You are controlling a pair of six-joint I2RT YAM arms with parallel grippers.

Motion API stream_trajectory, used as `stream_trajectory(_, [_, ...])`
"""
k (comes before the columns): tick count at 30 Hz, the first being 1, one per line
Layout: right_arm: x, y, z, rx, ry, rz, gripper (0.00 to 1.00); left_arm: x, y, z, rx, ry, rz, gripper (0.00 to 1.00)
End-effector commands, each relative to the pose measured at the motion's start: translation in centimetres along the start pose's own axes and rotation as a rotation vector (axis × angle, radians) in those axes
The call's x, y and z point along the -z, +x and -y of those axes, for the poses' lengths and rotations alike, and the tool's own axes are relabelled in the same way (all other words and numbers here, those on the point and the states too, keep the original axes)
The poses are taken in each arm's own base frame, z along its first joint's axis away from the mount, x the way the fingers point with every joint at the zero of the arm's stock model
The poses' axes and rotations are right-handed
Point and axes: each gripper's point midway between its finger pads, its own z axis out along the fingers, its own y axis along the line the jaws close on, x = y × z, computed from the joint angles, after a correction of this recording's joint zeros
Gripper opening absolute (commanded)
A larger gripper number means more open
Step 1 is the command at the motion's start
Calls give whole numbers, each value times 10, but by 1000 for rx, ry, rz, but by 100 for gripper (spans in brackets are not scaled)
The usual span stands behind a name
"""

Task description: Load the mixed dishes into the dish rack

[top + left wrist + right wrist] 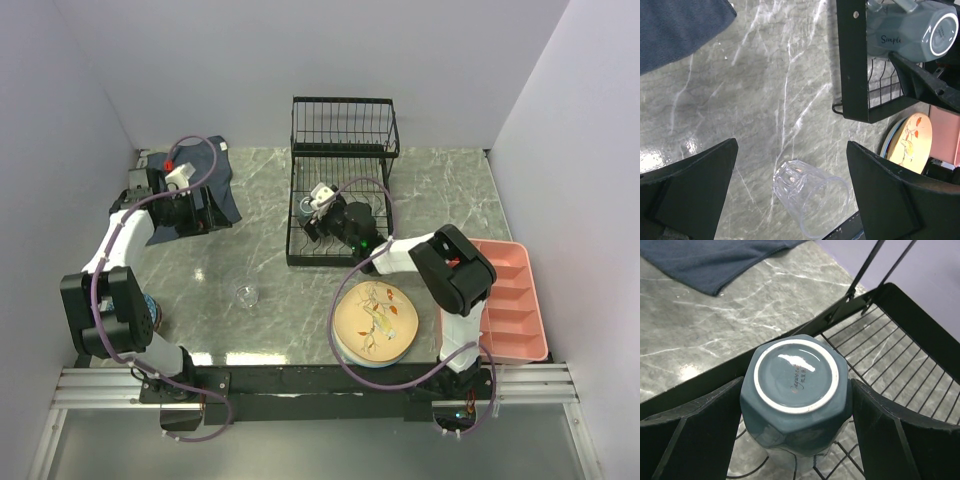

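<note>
Right gripper clasps inverted mug over dish rack.

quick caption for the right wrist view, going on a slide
Right fingers clasp an upside-down blue-grey mug inside the black wire dish rack

Upturned blue-grey mug in rack

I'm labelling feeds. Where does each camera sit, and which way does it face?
Top external: above and behind, looking down on the table; left arm and right arm show.
Left wrist: looks across the table at the glass; left fingers frame it.
Right wrist: looks down on the mug in the dish rack; right fingers flank it.
Wrist views share mug and rack.
</note>
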Motion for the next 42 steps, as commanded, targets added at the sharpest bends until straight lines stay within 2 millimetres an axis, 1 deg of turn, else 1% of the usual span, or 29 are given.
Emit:
stream_trajectory(1, [3,-75,28,6,97,177,85,8,-9,12,-51,43,48,96])
stream_trajectory(3, [1,-78,31,-9,104,181,85,8,-9,12,-52,45,48,96])
stream_trajectory(4, [-1,-74,30,-30,107,165,86,8,-9,12,-54,45,48,96])
stream_trajectory(5, [-4,-77,36,-71,127,164,87,7,-9,12,-51,48,47,96])
stream_trajectory(12, [-6,-54,40,-144,160,108,87,8,-13,9,-67,37,45,96])
stream_trajectory(13, [-5,-57,40,-140,164,123,87,7,-12,9,-64,36,40,96])
stream_trajectory(14, [-4,-54,38,-137,156,122,87,7,-12,7,-70,32,40,96])
stream_trajectory(15, [-3,-55,40,-136,168,128,89,6,-12,6,-69,27,39,96])
stream_trajectory(16, [-2,-53,43,-124,181,124,94,5,-11,5,-67,26,34,96])
stream_trajectory(18, [-3,-52,42,-114,178,115,96,4,-10,4,-67,23,32,96])
stream_trajectory(19, [-2,-51,46,-120,197,111,100,4,-11,3,-66,23,32,96])
stream_trajectory(23, [2,-51,46,-108,202,118,100,4,-16,2,-80,16,41,97])
stream_trajectory(26, [6,-55,44,-94,195,131,100,4,-18,2,-85,10,44,96])
stream_trajectory(27, [10,-65,46,-83,197,153,100,5,-19,2,-88,10,48,96])
stream_trajectory(28, [15,-69,45,-60,200,162,100,7,-23,4,-93,11,60,96])
stream_trajectory(29, [19,-76,44,-43,200,175,100,9,-25,6,-97,9,68,96])
stream_trajectory(30, [26,-97,46,-22,198,211,100,10,-29,4,-104,-6,84,96])
stream_trajectory(31, [31,-97,43,1,185,193,100,15,-33,6,-111,-17,105,96])
stream_trajectory(32, [35,-102,40,5,166,195,100,19,-37,4,-108,-34,123,96])
stream_trajectory(33, [45,-121,37,9,134,226,100,22,-41,4,-107,-48,141,96])
stream_trajectory(34, [49,-112,30,-4,103,181,100,28,-47,3,-115,-74,175,96])
stream_trajectory(35, [54,-113,25,-8,78,169,98,32,-52,1,-119,-94,196,96])
stream_trajectory(36, [61,-120,22,-4,58,167,95,35,-55,-2,-127,-118,212,96])
stream_trajectory(37, [64,-108,11,12,1,113,86,40,-62,-3,-140,-146,244,96])
stream_trajectory(38, [66,-104,4,33,-38,93,74,43,-65,-4,-141,-157,258,96])
stream_trajectory(39, [69,-102,-4,60,-88,73,53,46,-67,-2,-146,-156,272,96])
stream_trajectory(40, [71,-90,-19,96,-190,3,1,51,-70,1,-158,-155,290,96])
stream_trajectory(41, [71,-83,-24,106,-230,-37,0,54,-73,4,-170,-151,307,96])
stream_trajectory(42, [68,-68,-32,113,-279,-91,0,56,-74,6,-177,-148,319,97])
